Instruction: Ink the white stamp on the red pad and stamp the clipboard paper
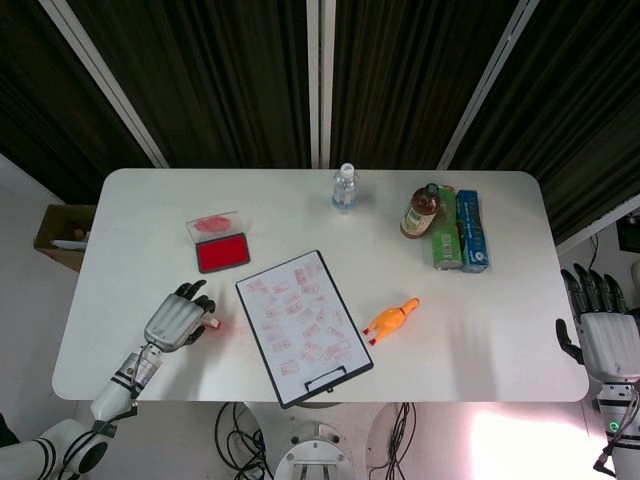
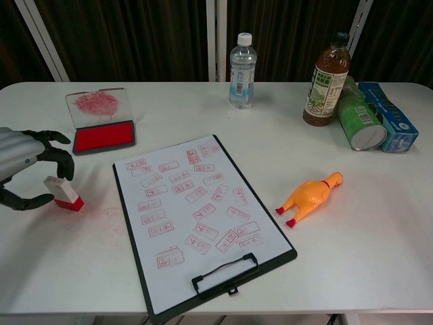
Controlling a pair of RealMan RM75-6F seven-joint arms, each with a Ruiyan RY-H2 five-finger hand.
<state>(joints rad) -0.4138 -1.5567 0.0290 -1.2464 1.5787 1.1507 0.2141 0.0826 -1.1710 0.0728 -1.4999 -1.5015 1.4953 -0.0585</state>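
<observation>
Chest view shows your left hand (image 2: 27, 169) at the table's (image 2: 365, 223) near-left edge, its dark fingers curled around the white stamp (image 2: 63, 192) from both sides; whether they actually touch it you cannot tell. The stamp is a small white block with a red base, standing tilted just left of the clipboard (image 2: 135, 271). That black board holds a white paper (image 2: 196, 217) covered in red rectangular prints, a wire clip at its near end. Beyond the stamp lies the red pad (image 2: 103, 136), a flat case with its ink-smeared clear lid propped open. Far back stand a clear water bottle (image 2: 241, 71) and a brown tea bottle (image 2: 327, 81); a green can (image 2: 358, 122) and blue box (image 2: 387, 116) lie beside it. A rubber chicken (image 2: 308, 198) lies right of the clipboard. Your right hand (image 1: 605, 335) hangs off the table's right edge, fingers spread and empty.
</observation>
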